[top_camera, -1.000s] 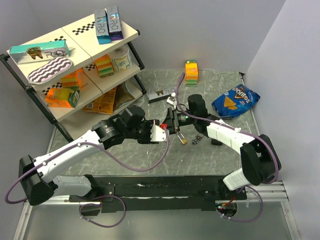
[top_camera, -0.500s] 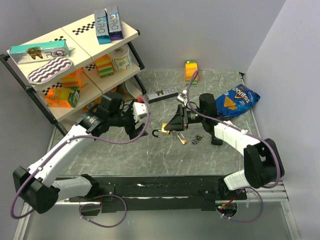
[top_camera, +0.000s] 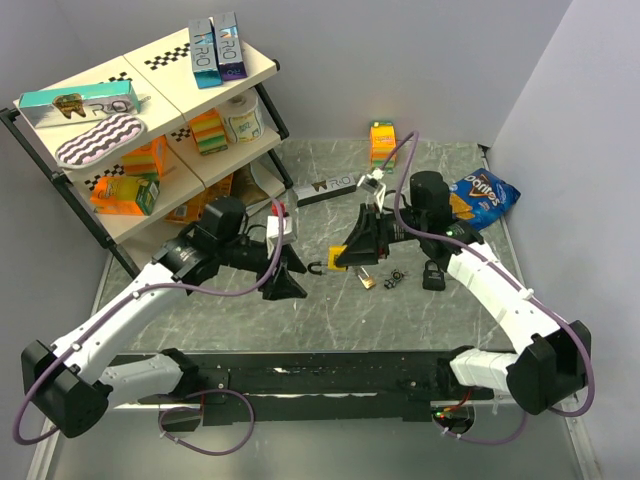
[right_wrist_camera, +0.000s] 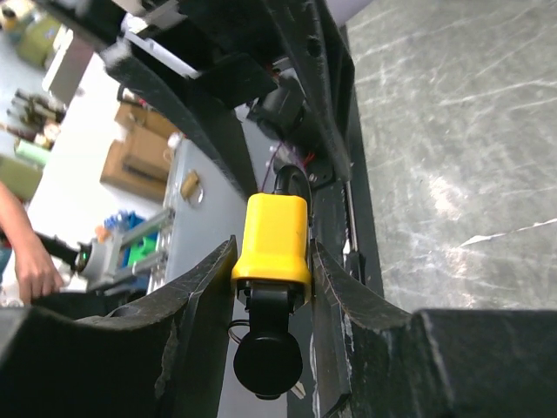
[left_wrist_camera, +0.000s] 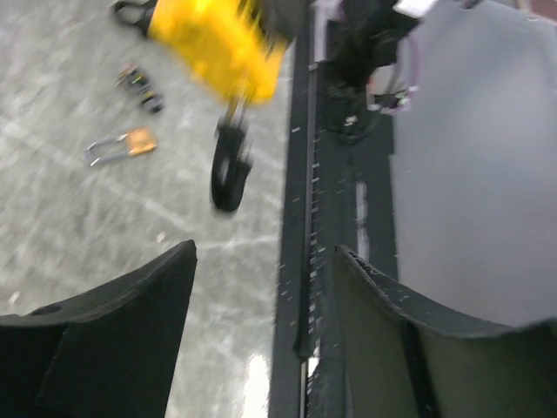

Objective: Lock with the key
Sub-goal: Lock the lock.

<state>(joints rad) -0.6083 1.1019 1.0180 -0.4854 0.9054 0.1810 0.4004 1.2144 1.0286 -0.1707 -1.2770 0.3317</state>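
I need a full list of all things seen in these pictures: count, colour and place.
table: one, grey marbled, under everything
shelf: one, beige, far left, holding boxes
lock: one, brass-yellow, gripped above table
small padlock: one, gold-brown, on table near lock
black padlock: one, black, on table right of small padlock
chip bag: one, blue, table's far right
small box: one, orange-green, table's far edge
long box: one, black, beside shelf
left end effector: one, black, open, empty
right end effector: one, black, shut on lock
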